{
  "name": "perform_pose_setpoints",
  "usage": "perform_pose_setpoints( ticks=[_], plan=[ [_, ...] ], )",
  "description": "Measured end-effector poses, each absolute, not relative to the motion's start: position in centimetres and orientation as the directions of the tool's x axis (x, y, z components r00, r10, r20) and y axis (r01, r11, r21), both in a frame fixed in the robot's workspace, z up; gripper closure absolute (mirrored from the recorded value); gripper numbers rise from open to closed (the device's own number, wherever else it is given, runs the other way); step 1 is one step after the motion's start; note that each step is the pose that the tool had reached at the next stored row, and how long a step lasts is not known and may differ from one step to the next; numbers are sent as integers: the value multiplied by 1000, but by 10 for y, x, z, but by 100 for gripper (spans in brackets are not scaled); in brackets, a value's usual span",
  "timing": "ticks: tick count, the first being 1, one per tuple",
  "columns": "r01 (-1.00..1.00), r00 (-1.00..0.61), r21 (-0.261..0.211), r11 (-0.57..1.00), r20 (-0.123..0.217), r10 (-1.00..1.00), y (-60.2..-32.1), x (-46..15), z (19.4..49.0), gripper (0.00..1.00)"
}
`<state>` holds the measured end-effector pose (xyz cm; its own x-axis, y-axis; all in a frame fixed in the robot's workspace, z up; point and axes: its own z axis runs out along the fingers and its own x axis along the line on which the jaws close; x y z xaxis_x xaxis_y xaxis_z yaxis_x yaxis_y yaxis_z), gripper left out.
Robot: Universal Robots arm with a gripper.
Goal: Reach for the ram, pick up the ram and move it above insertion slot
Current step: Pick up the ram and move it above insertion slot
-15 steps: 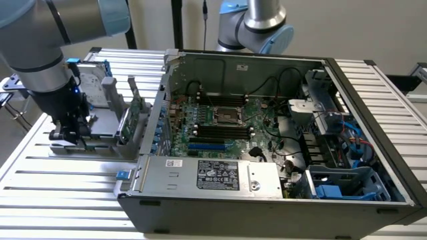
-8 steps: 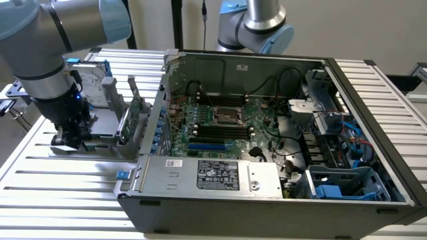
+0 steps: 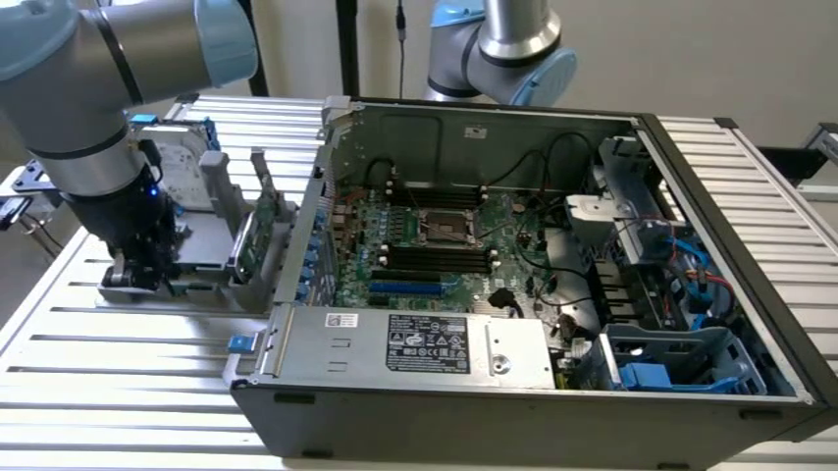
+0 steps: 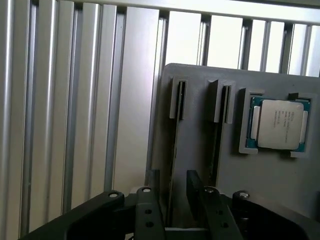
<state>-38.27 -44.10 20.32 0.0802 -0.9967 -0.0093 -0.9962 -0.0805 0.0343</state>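
Note:
The ram point(image 4: 176, 135) stands on edge in a slot of a grey holder point(image 4: 195, 145), so I see it as a thin dark line. My gripper point(image 4: 172, 175) is open. Its two dark fingers point(image 4: 151, 181) straddle the near end of the ram, with a gap on each side. A second thin stick point(image 4: 218, 135) stands in the neighbouring slot. In the exterior view the gripper point(image 3: 141, 270) hangs low over the holder point(image 3: 196, 257), at the exterior view's left, outside the computer case. The black memory slots point(image 3: 433, 257) lie on the motherboard inside the case.
A processor chip point(image 4: 277, 125) sits in a pocket of the holder beside the slots. A wider green card point(image 3: 269, 211) stands upright between the holder and the open computer case point(image 3: 733, 196). A second arm point(image 3: 504, 49) stands behind the case. The table is ribbed aluminium point(image 3: 118, 343).

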Motion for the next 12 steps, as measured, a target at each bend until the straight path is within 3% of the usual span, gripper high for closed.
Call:
perform_pose_setpoints(
  ticks=[4,12],
  plan=[
    [-996,80,34,-80,-9,-997,-442,-383,201,84],
    [-996,77,35,-78,-10,-997,-443,-383,199,87]
  ],
)
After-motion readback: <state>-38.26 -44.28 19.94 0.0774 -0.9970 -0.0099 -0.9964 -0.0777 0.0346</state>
